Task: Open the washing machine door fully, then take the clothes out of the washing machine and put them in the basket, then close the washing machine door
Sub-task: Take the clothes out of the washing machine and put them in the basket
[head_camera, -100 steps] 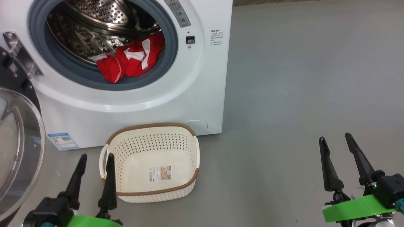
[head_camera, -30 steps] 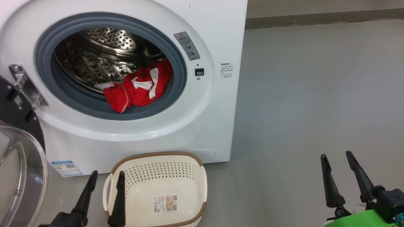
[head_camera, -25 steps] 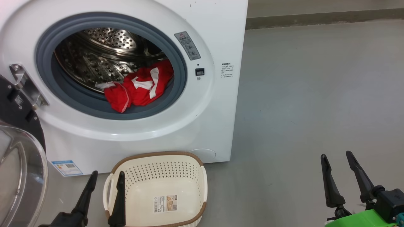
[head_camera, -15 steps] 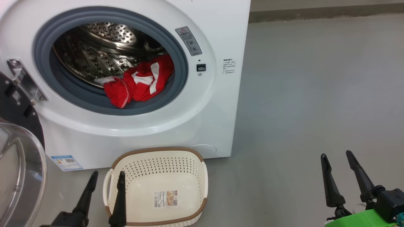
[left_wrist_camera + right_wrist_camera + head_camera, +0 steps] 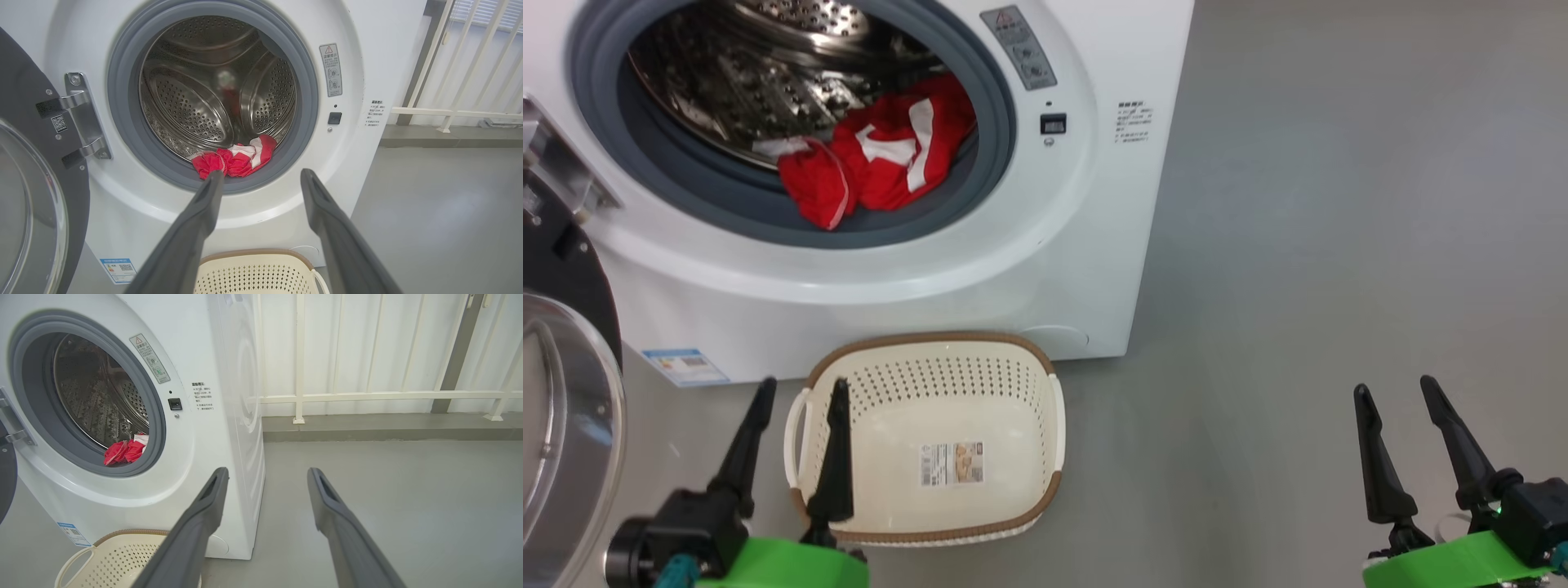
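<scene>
One red heap of clothes (image 5: 874, 155) lies at the mouth of the washer (image 5: 1013, 269), upper left of the head view, stretched up-right. Your left gripper (image 5: 803, 396), lower left by the basket (image 5: 1045, 384), is nearer; your right gripper (image 5: 1394, 392) sits far lower right. Both are spread wide and empty.

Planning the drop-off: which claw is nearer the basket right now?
Left. The left claw sits open at the left handle of the basket, one finger overlapping its rim; the right claw stands far off to its right.
</scene>
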Robot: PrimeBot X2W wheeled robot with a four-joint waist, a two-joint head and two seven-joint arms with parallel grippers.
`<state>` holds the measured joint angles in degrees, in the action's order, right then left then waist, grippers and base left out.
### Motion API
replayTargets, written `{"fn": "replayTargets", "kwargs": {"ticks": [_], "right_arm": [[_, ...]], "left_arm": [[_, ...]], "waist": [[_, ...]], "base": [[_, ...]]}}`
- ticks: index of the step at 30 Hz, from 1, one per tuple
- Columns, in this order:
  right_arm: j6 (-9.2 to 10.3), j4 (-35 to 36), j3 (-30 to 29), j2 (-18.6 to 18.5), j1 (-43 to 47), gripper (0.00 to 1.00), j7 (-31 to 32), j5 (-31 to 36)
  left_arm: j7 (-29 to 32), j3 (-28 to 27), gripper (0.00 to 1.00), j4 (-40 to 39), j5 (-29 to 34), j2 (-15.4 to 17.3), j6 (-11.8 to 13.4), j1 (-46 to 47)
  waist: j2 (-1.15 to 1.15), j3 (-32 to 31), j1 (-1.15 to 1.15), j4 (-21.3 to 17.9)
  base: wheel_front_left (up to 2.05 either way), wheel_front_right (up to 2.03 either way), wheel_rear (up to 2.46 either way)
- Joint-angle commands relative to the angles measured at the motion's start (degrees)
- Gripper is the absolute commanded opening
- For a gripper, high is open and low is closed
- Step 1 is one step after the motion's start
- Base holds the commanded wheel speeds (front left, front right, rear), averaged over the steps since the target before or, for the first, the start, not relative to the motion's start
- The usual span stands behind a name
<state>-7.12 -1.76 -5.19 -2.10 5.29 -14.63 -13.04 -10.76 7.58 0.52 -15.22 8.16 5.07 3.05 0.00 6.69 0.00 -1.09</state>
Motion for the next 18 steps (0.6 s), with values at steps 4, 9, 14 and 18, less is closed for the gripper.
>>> {"fn": "replayTargets", "kwargs": {"ticks": [4,9,14,18], "right_arm": [[-0.36,1.92,1.30,-0.77,-3.32,1.00,-0.37,0.13],[-0.36,2.39,1.55,-0.77,-4.87,1.00,-0.37,0.25],[-0.36,2.62,1.68,-0.77,-7.13,1.00,-0.37,0.45],[-0.36,2.67,1.75,-0.77,-8.64,1.00,-0.37,0.81]], "left_arm": [[-0.21,-1.79,1.00,-0.13,-0.41,0.55,0.19,6.14],[-0.77,-1.95,1.00,1.73,-0.83,-0.05,0.41,11.08],[-1.37,-2.30,1.00,5.10,-1.23,-0.51,0.62,18.34],[-1.78,-2.61,1.00,8.32,-1.66,-0.58,0.37,23.72]], "waist": [[0.00,3.99,0.00,1.29],[0.00,7.05,0.00,1.72],[0.00,11.17,0.00,2.06],[0.00,13.73,0.00,2.13]], "base": [[0.00,0.00,0.00],[0.00,0.00,0.00],[0.00,0.00,0.00],[0.00,0.00,0.00]]}}
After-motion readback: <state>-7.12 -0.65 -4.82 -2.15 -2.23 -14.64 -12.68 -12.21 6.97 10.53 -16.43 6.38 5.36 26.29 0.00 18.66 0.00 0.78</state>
